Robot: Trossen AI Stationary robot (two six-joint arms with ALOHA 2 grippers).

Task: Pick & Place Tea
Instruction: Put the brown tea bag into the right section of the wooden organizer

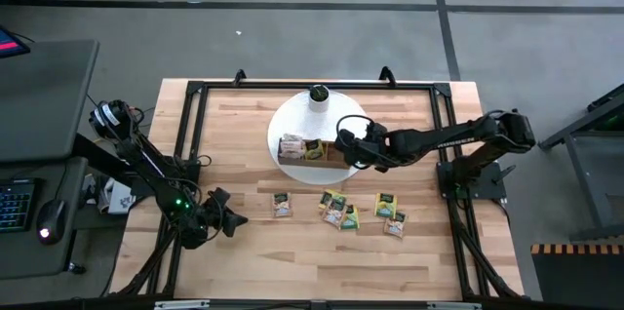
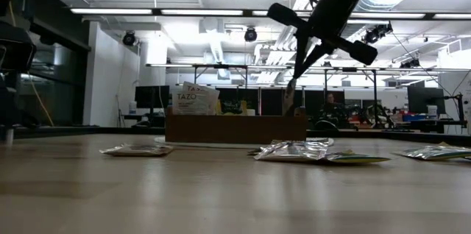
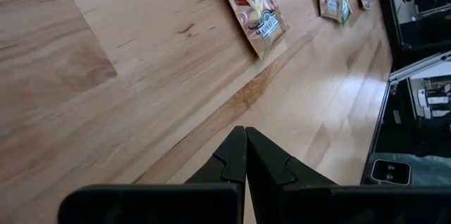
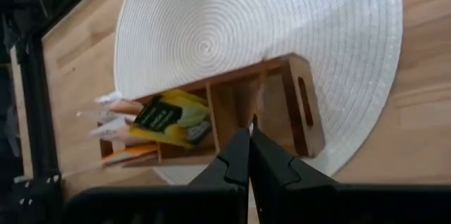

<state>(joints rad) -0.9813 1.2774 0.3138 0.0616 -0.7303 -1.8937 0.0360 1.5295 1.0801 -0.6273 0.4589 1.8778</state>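
A brown wooden tray (image 1: 336, 161) stands on a round white mat (image 1: 292, 120) and holds white and orange sachets (image 4: 113, 115) and a green-yellow one (image 4: 173, 118). Several loose tea sachets (image 1: 337, 212) lie flat on the table in front of it; several show in the left wrist view. My right gripper (image 1: 343, 144) is over the tray's right end, shut on a thin sachet (image 2: 289, 100) seen edge-on. My left gripper (image 1: 237, 220) is shut and empty, low over the table near the front left. My right gripper pinches the sachet's upper edge (image 4: 254, 120) between its two fingertips. The fingers come from above, slanting down from the table's right. The sachet hangs upright below them, and its lower part (image 2: 288, 110) reaches down behind the tray's front wall.
A small white cylinder with a dark green top (image 1: 319, 96) stands at the mat's far edge. A black frame (image 1: 195, 91) runs around the table. Bare wood lies between my left gripper and the nearest sachet (image 1: 282, 205).
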